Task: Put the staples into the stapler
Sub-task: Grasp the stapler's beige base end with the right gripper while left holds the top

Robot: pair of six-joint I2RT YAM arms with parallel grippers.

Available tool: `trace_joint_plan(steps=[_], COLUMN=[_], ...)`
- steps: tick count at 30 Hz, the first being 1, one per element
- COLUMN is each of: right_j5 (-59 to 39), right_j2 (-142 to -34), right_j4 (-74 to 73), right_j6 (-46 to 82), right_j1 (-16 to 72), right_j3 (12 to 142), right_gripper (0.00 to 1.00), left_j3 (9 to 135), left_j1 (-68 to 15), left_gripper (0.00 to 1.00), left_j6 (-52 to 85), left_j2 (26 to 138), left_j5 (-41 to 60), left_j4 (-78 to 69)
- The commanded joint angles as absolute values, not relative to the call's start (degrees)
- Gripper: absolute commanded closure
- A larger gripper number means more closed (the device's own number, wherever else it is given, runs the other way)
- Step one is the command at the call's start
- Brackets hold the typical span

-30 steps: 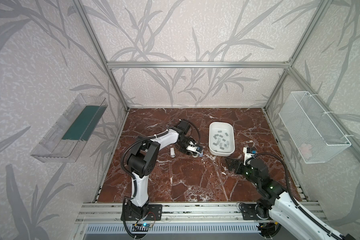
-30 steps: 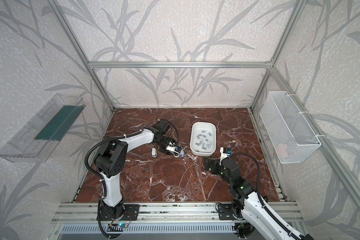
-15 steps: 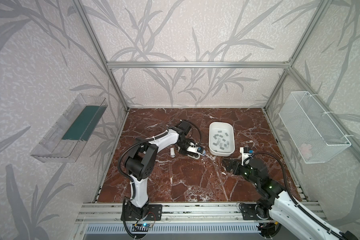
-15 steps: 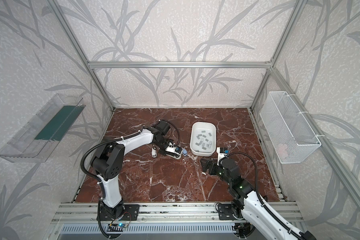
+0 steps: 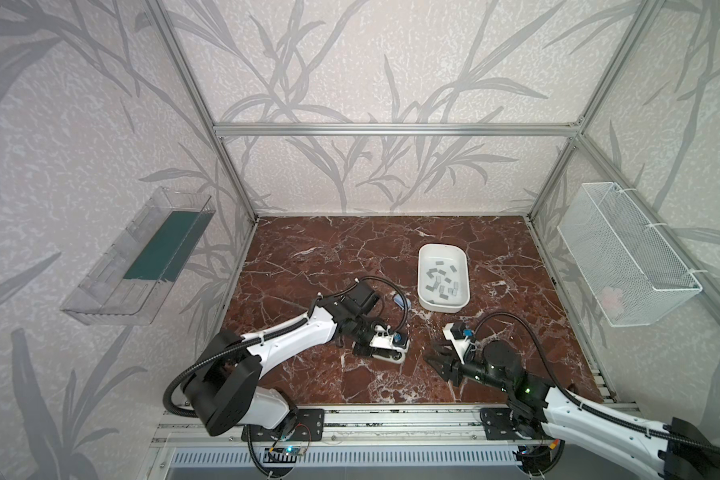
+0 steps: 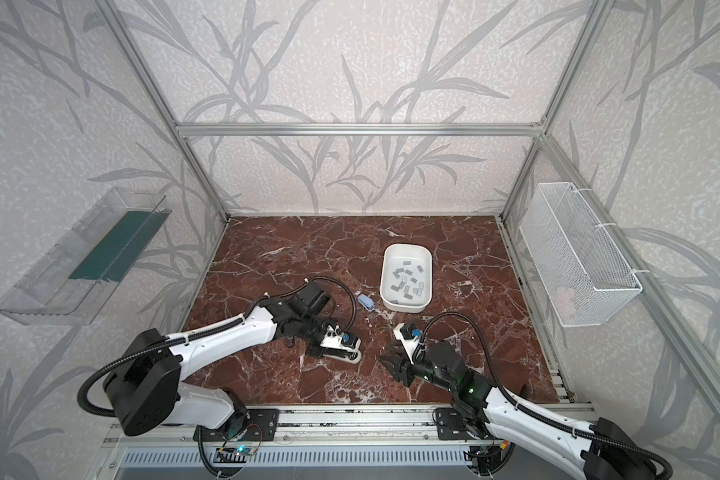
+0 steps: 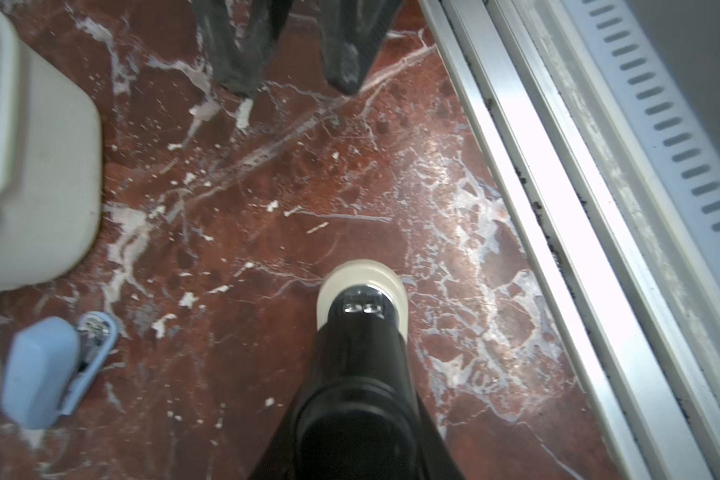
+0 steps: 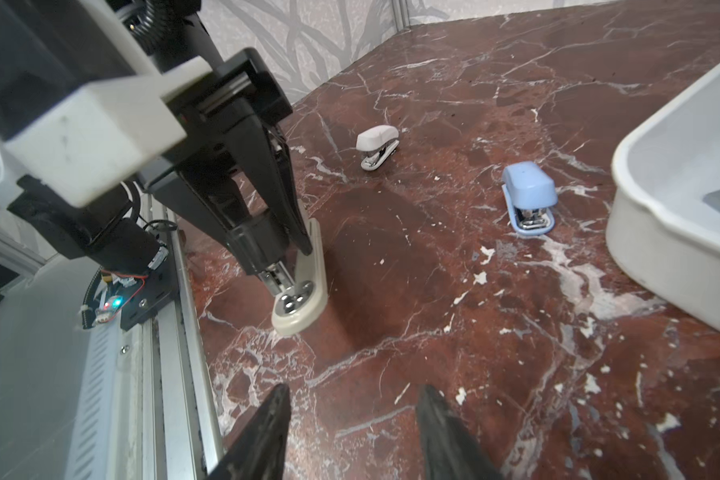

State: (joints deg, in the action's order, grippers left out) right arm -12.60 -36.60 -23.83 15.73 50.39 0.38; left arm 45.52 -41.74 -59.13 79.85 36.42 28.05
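Surface: red marble table (image 5: 350,257), leaf-patterned walls.
Left pincer (image 8: 273,253): pinching the black-and-cream stapler (image 8: 304,291), nose down near the front rail.
Right pincer (image 8: 354,390): spread, empty.
Staples (image 5: 443,280): loose in the white tray (image 5: 422,291), far right.
Risk: the stapler may twist in the grip when pried open.

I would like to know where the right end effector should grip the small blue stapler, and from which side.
Probably grip the small blue stapler across its long flanks, at the domed cap, the right end effector coming down from above. It sits upright on its base, bare marble on both flanks, the white tray standing apart.
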Motion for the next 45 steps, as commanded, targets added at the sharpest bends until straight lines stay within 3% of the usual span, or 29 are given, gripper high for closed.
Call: trace_joint_plan(steps=[1, 9, 14, 21, 26, 34, 38, 45], right_j5=[-15.23, -16.63, -16.13, -13.39, -13.43, -15.36, -16.47, -18.3], right_j2=[-34.52, -38.77, -48.72, -59.28, -60.28, -65.73, -65.7, -64.91], right_j4=[-30.34, -32.98, -36.61, -41.65, -40.69, -45.19, -45.27, -44.76], right_j6=[8.23, 4.41, 3.67, 3.69, 2.35, 1.68, 1.59, 1.82], right_j1=[53.12, 58.27, 58.29, 58.27, 58.27, 58.27, 58.32, 58.32], right_j3=[-0.34, 1.86, 5.62, 10.19, 11.51, 12.47, 12.84, 13.18], right_gripper=[0.55, 0.49, 0.55, 0.54, 0.44, 0.54, 0.63, 0.7], left_j3=[43.37, 42.23, 40.48, 41.86, 42.94, 43.82, 42.97, 41.47], left_j1=[-42.19, -42.59, -42.59, -42.64, -42.77, -42.73, -42.72, -42.74], left_gripper=[1.0, 1.0, 1.0, 1.0, 1.0, 1.0, 1.0, 1.0], left_j6=[-52.16, -47.91, -46.32, -46.5, -46.85, -44.33, -43.97, -42.32], left_j2=[76.02, 75.82, 74.1, 74.16, 74.74, 71.81, 69.02, 67.34], left_j5=[42.8, 43.01, 44.19, 44.17, 45.18, 49.01, 51.29, 53.47], left_j4=[20.36, 18.67, 14.67, 18.0, 19.47, 18.68, 18.0, 14.91])
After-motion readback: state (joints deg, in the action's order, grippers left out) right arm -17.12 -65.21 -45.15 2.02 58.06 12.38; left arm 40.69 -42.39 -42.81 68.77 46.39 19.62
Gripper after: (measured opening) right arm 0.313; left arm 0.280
